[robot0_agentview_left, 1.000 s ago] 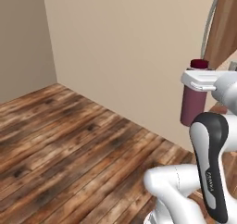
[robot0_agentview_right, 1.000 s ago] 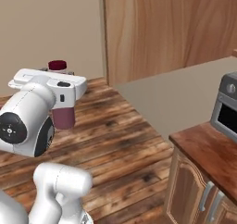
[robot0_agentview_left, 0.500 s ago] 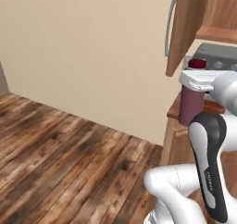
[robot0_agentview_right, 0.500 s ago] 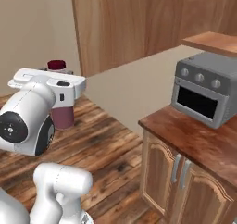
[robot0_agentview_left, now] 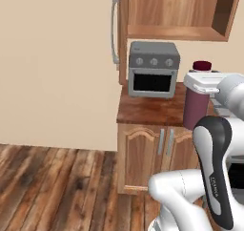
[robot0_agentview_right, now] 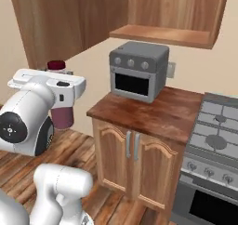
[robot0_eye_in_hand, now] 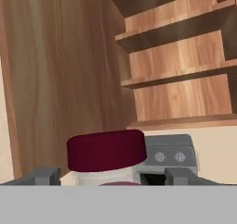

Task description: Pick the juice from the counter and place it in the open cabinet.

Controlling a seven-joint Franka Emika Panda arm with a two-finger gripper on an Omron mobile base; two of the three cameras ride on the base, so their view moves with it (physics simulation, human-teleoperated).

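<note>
Note that the gripper [robot0_eye_in_hand: 109,176] is closed around the juice [robot0_agentview_left: 196,108], holding it upright in the air, off the counter [robot0_agentview_right: 153,112]. The juice hangs beside the grey toaster oven [robot0_agentview_left: 153,69] in the left base view. The open cabinet [robot0_agentview_right: 169,15] hangs above the oven.

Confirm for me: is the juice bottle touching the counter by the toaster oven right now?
Apart. In the right base view the juice hangs in the claw out over the floor, left of the counter, with open space between them.
</note>
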